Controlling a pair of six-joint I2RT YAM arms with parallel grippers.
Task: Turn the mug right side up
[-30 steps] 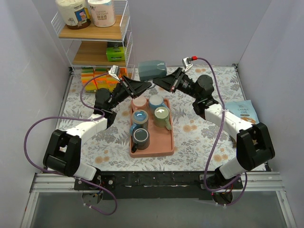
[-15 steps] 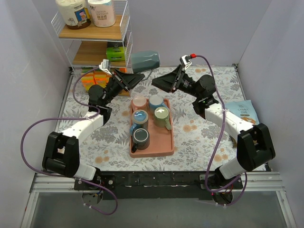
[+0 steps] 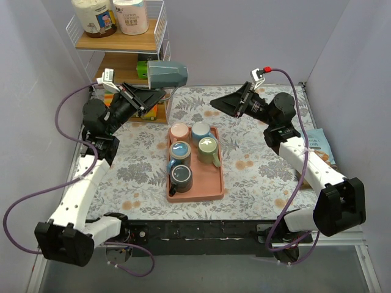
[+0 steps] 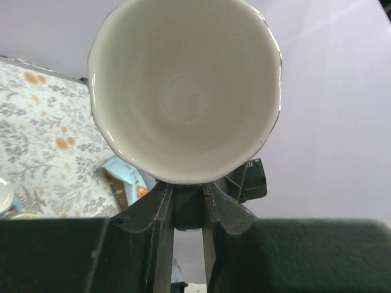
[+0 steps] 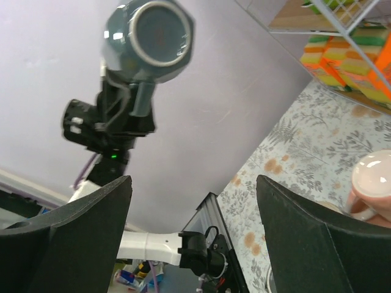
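Note:
The grey-blue mug hangs in the air in front of the shelf, lying on its side. My left gripper is shut on its handle from below. In the left wrist view the mug's cream inside faces the camera, with the handle pinched in the left gripper. My right gripper stands open and empty at the back right, well apart from the mug. In the right wrist view the mug's base shows far off, beyond the wide-apart right gripper.
A pink tray in the middle of the table holds several upright mugs. A wire shelf with jars and coloured sponges stands at the back left. A blue packet lies at the right edge.
My right gripper has opened, let go of the mug and drawn back to the right. My left arm has carried the mug to the left, towards the shelf.

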